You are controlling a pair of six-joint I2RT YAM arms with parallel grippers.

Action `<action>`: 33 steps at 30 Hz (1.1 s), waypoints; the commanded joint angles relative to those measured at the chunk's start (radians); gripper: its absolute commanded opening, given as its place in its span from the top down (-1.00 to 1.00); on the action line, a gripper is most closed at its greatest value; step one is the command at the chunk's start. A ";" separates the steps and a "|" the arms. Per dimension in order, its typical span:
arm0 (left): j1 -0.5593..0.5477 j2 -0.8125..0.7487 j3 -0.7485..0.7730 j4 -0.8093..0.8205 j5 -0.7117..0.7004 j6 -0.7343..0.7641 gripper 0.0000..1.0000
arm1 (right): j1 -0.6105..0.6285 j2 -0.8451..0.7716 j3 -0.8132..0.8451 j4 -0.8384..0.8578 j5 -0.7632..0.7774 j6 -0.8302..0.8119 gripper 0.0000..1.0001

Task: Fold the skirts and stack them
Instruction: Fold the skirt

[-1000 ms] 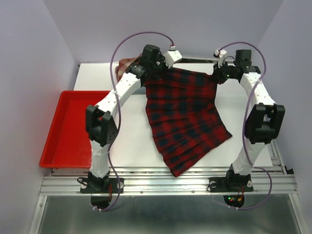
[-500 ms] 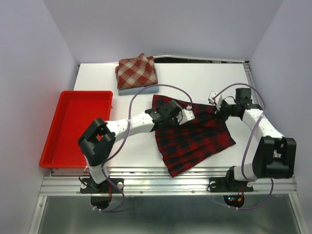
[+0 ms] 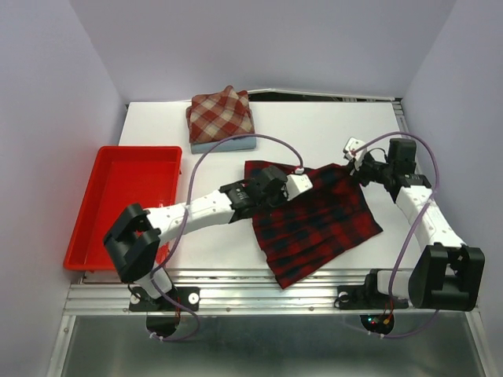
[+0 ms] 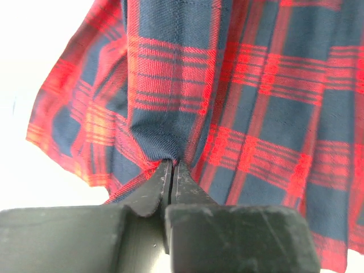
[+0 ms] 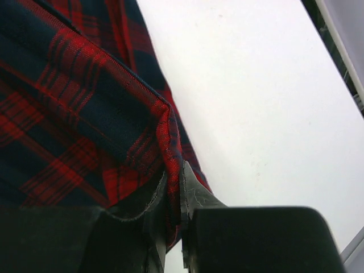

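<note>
While both arms reach over the white tabletop [image 3: 314, 126], the large red-and-navy plaid cloth skirt [image 3: 318, 228] lies spread out well to the right of the red plastic tray [image 3: 118, 204], its pleated hem fanning toward the arm bases.

L gripper [image 4: 172, 166]: black fingers pressed together, pinching a small tuck of plaid cloth at the tips. Fabric bunches into folds just ahead of them. That pinch sits near the skirt's far edge, closer to the tray than the R gripper's hold.

R gripper [image 5: 173, 176]: fingers nearly together w/ the skirt's red-stitched corner edge running down between them, so it's nipping that corner, the far one on the side away from the tray. Bare white tabletop shows beside it in the R wrist view.

Brick-red-and-cream check cloth skirt [image 3: 220, 114], folded into a squarish pad, sits just beyond the tray's far right corner. It rests on the folded light blue denim-like skirt [image 3: 228, 144]; only that one's near edge shows. The tray touches none of the 3 skirts.
</note>
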 commanded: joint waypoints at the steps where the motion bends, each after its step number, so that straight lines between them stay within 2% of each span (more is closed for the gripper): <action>1: 0.038 -0.198 -0.039 0.124 0.090 0.019 -0.12 | -0.006 0.003 0.098 0.072 -0.080 0.034 0.78; 3: 0.105 -0.254 -0.013 0.164 0.165 0.022 -0.68 | -0.006 0.008 0.104 0.073 -0.124 0.035 0.78; 5: 0.156 -0.234 0.068 0.175 0.320 0.042 -0.77 | -0.006 0.016 0.114 0.073 -0.160 0.040 0.78; 8: 0.231 -0.156 0.183 0.135 0.490 0.074 -0.79 | -0.006 0.016 0.119 0.073 -0.175 0.037 0.78; 12: 0.244 0.031 0.355 0.103 0.591 0.141 -0.78 | -0.006 0.020 0.122 0.073 -0.178 0.042 0.78; 16: 0.241 0.184 0.486 0.100 0.724 0.085 -0.80 | -0.006 0.032 0.133 0.072 -0.180 0.055 0.77; 25: 0.181 0.339 0.538 0.264 0.724 0.037 -0.87 | -0.006 0.032 0.136 0.072 -0.200 0.074 0.75; 26: 0.175 0.347 0.538 0.273 0.700 0.037 -0.85 | -0.006 0.034 0.136 0.073 -0.201 0.074 0.75; 29: 0.169 0.379 0.546 0.310 0.654 0.010 -0.62 | -0.006 0.032 0.131 0.073 -0.210 0.080 0.72; 30: 0.169 0.387 0.549 0.319 0.643 0.000 -0.45 | -0.006 0.034 0.130 0.073 -0.212 0.081 0.72; 32: 0.169 0.404 0.561 0.347 0.626 -0.023 -0.28 | -0.006 0.034 0.124 0.072 -0.217 0.091 0.67; 33: 0.169 0.416 0.573 0.369 0.626 -0.032 -0.10 | -0.006 0.035 0.124 0.073 -0.218 0.097 0.64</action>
